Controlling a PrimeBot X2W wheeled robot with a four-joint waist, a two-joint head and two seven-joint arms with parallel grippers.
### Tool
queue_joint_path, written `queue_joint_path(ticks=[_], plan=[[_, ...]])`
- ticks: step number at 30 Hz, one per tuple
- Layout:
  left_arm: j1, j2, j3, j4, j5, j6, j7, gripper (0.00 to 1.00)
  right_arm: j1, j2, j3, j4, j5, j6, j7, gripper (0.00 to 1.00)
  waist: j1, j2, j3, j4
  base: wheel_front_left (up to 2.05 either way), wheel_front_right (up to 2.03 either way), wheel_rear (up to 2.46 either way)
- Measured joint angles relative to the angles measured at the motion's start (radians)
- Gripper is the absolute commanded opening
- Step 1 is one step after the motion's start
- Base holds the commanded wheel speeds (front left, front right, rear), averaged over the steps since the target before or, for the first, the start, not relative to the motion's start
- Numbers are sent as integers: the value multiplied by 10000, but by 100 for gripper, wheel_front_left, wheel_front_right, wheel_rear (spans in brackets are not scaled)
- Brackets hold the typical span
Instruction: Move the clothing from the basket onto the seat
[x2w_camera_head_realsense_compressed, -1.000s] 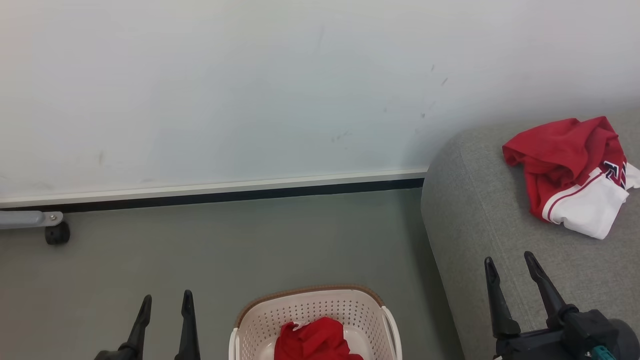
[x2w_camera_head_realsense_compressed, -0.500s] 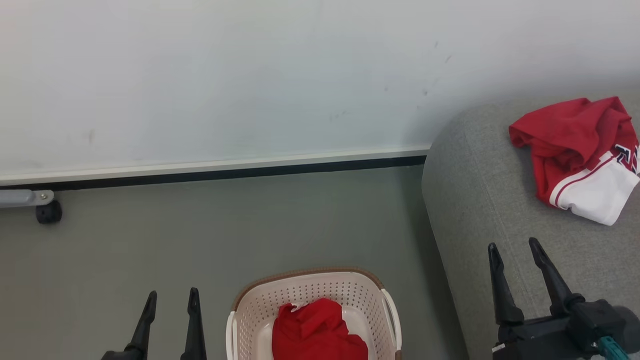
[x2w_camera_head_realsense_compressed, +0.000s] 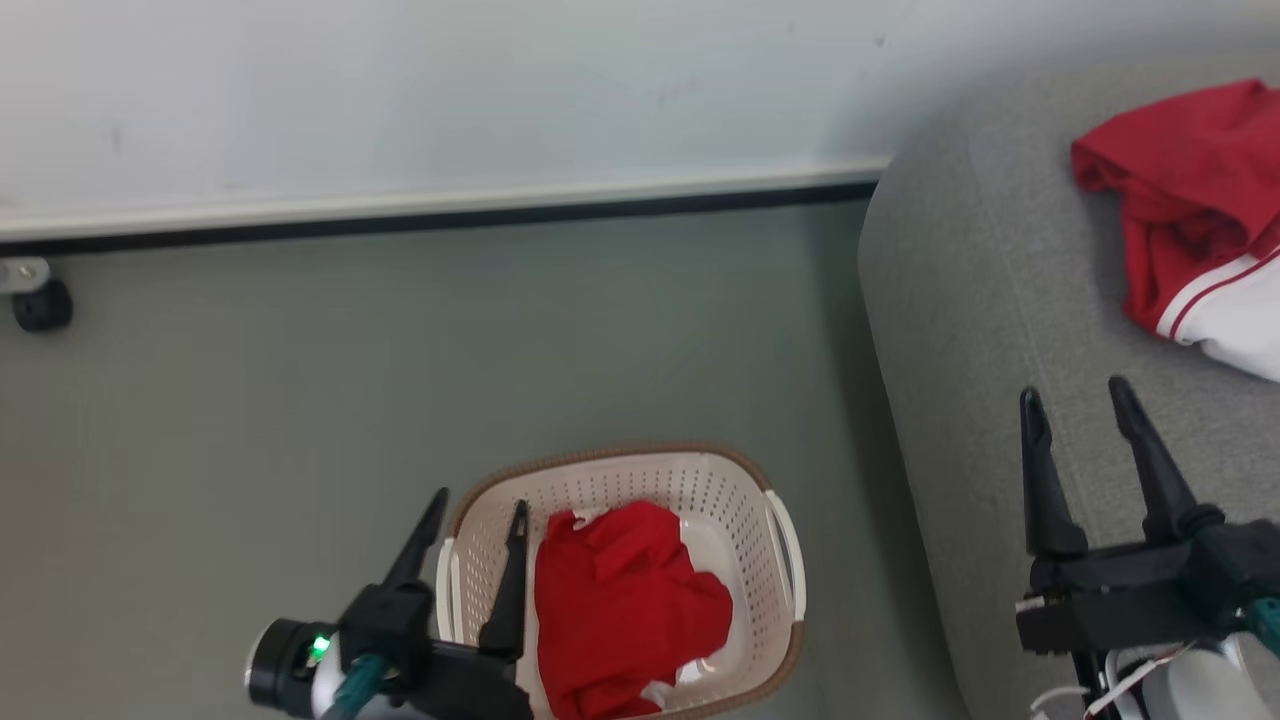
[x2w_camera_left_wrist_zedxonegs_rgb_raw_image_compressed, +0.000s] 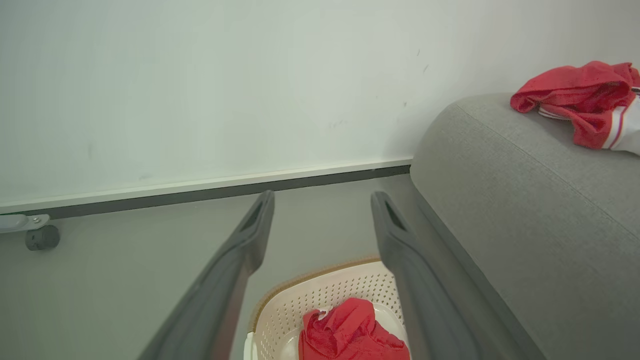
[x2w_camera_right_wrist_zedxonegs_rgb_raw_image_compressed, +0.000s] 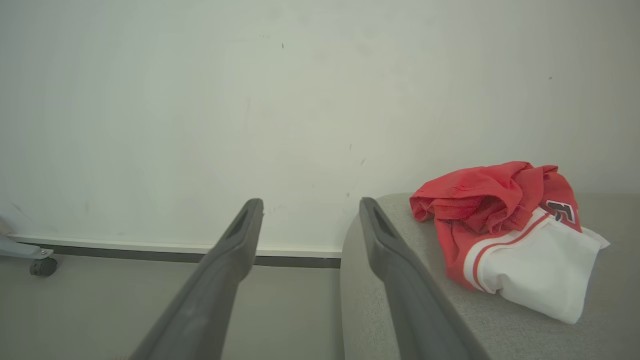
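We find one dark, unreadable mark (x2w_camera_right_wrist_zedxonegs_rgb_raw_image_compressed: 561, 210) on the garment (x2w_camera_right_wrist_zedxonegs_rgb_raw_image_compressed: 500, 225) lying on the seat (x2w_camera_head_realsense_compressed: 960, 350). The left claw (x2w_camera_head_realsense_compressed: 480, 500), wide and empty, has shifted over the basket (x2w_camera_head_realsense_compressed: 620, 455) at its left rim; the right claw (x2w_camera_head_realsense_compressed: 1073, 390) is likewise wide.

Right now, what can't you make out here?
Cream perforated plastic basket: near half cut by left wrist view's bottom edge; in head view left pincer covers its left wall.
Red fabric garment inside: anything beneath hidden by folds.
Red-and-white garment on grey woven sofa: cut by head view's right edge.
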Motion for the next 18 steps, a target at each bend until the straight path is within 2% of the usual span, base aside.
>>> queue_joint_path(ticks=[7, 18], plan=[[-986, -157, -874, 1507, 510, -311, 546, 100, -709, -59, 17, -449, -105, 0, 0, 100, 1, 0, 1008, -103, 0, 0, 0], [-2839, -441, -1973, 3820, 1363, -493, 1430, 100, -1813, -249, -56, -1137, -268, 0, 0, 100, 1, 1, 2631, -353, 0, 0, 0]])
